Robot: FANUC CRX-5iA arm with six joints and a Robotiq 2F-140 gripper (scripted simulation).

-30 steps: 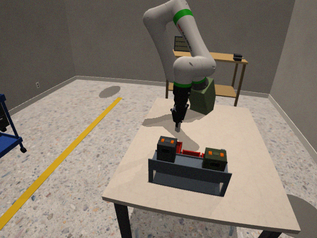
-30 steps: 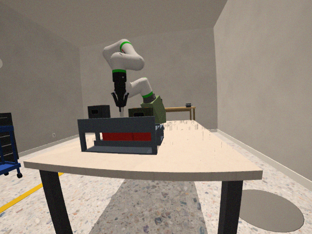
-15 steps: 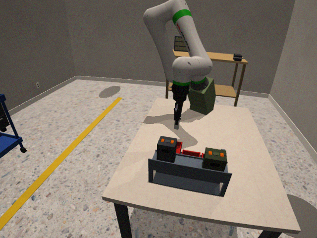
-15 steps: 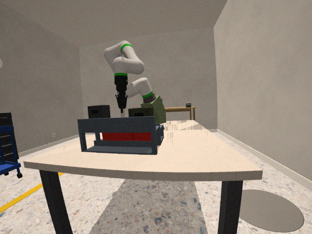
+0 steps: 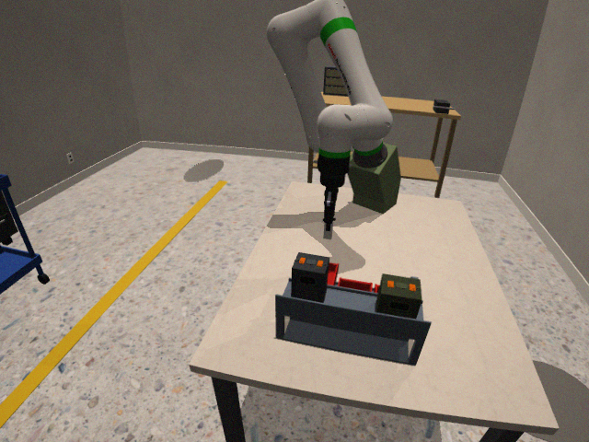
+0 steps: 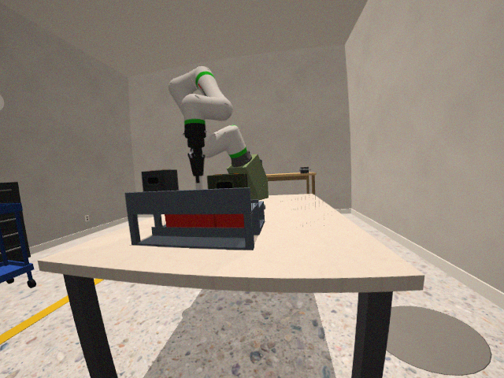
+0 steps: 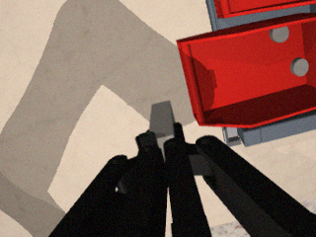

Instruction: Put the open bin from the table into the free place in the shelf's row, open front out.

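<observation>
My gripper (image 5: 328,232) is shut on a small grey block. It points down, just above the table, on the robot's side of the grey shelf (image 5: 349,314). It also shows in the exterior view (image 6: 198,178) and in the wrist view (image 7: 164,118). In the wrist view a red open bin (image 7: 253,73) with grey round parts lies to the right of my fingertips, at the end of the shelf's row. Its front reaches out past the shelf's grey edge. The red bins show in the top view (image 5: 349,281) and through the shelf in the exterior view (image 6: 205,220).
A black box (image 5: 310,275) and a dark green box (image 5: 399,295) stand on the shelf's top board. The robot's green base (image 5: 375,182) is at the table's far side. A wooden rack (image 5: 418,137) stands behind it and a blue cart (image 5: 14,238) at the left.
</observation>
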